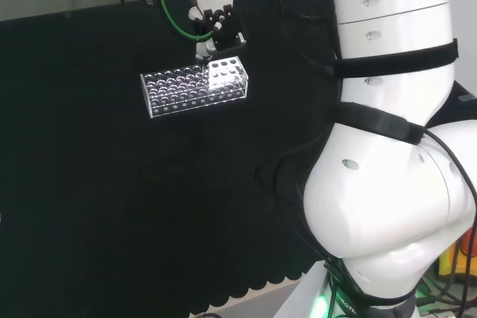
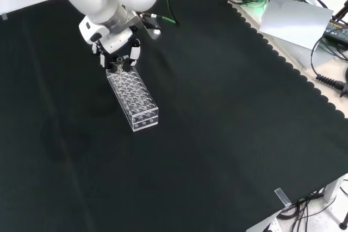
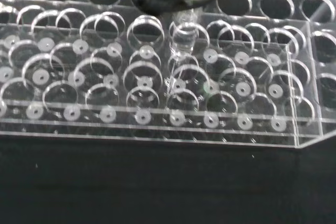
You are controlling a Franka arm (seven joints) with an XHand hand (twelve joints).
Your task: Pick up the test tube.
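Presently: hand (image 2: 117,52) at far end of clear rack (image 2: 134,98) on bench (image 2: 217,134), front view; fingers apparently pinching test tube (image 3: 182,35) standing there. Risk: tilted lift jams tube, dragging rack.

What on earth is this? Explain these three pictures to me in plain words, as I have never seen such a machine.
It is one white robot arm at a bench under black cloth. Its robot hand has two opposing fingers. One picture looks over the arm from behind, one looks down from in front, and one comes from a camera at the wrist. On the cloth stands a clear rack full of round holes. The robot hand is at one end of the rack, its fingers around a clear test tube that stands upright in a hole. The big white shapes are the arm itself.
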